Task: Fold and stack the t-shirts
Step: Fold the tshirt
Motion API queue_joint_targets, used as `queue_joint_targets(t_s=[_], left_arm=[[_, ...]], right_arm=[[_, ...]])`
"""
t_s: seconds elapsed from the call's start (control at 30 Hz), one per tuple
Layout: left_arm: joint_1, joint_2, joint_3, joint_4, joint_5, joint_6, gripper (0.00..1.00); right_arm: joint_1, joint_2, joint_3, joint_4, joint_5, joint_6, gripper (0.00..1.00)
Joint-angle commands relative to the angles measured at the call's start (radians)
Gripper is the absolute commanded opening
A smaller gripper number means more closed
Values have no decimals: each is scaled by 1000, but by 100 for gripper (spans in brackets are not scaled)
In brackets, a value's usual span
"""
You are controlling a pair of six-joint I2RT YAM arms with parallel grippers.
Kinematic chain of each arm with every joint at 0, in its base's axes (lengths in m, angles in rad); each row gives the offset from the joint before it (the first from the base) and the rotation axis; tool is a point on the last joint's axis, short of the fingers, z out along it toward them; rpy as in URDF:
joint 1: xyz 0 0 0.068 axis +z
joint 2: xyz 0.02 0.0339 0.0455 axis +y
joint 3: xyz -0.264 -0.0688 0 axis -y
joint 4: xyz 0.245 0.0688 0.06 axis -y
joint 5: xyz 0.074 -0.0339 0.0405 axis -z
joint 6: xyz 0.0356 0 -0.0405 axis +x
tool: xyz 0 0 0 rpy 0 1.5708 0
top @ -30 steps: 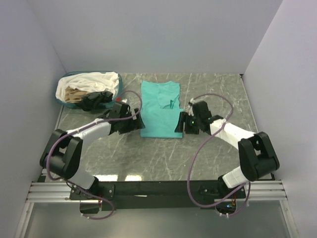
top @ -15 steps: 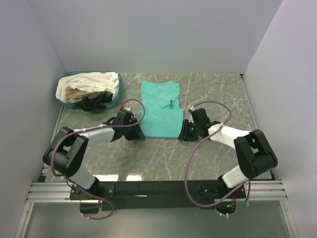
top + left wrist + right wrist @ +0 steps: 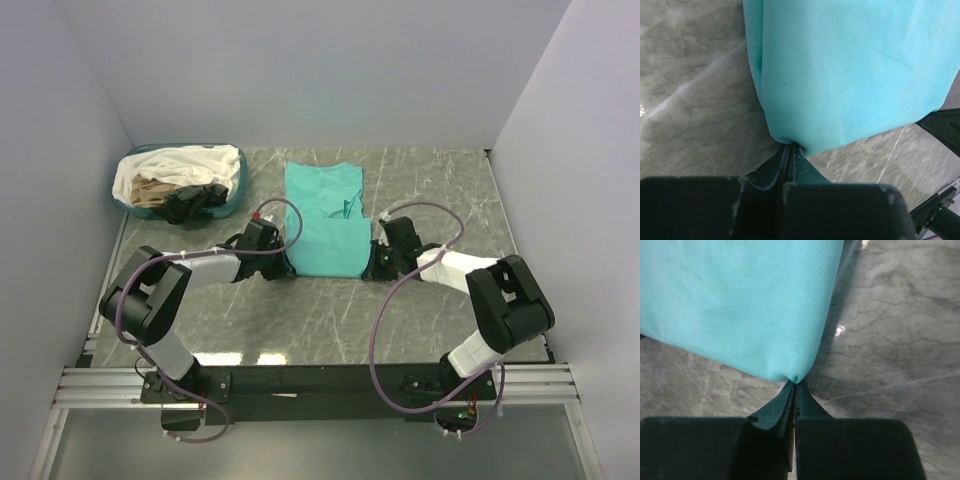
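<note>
Teal t-shirt [image 3: 322,225]: partly folded.
Your left claw [image 3: 790,149] and right claw [image 3: 795,384] clench its near corners; next, probably lift both evenly toward the collar.

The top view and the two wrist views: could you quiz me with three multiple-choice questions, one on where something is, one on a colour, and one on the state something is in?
1. Where on the table is the basket?
A. far left corner
B. near right corner
C. centre

2. What colour is the partly folded t-shirt?
A. red
B. teal-green
C. yellow

3. How are the left gripper and right gripper?
A. both wide open
B. one open, one shut
C. both shut on the t-shirt's near corners

Answers:
1 A: the top view shows it by the far left wall.
2 B: the colour is plain in every view.
3 C: each wrist view shows closed fingers pinching a corner.
</note>
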Motion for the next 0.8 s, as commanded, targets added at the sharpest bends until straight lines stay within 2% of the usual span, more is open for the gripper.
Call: queue_joint_targets(t_s=[0.0,0.33,0.43,0.53,0.63,0.77], left_arm=[[-24,-25,-16,19,-19,10,1],[-99,-176,-143,-11,-55,-56,1],[-165,-254,-170,-72,-72,-91,1],[-240,-347,-197,-128,-95,-138,1],[-276,-444,-226,-154,-98,-184,1],[-277,-519,-218,-172,-132,-203,1]], right_arm=[[8,-57,0,-20,44,-32,0],[49,-267,-116,-196,113,4,0],[78,-372,-161,-275,121,38,0],[114,-544,-199,-354,96,77,0],[119,-676,-192,-434,118,77,0],[115,-735,-123,-465,138,60,0]])
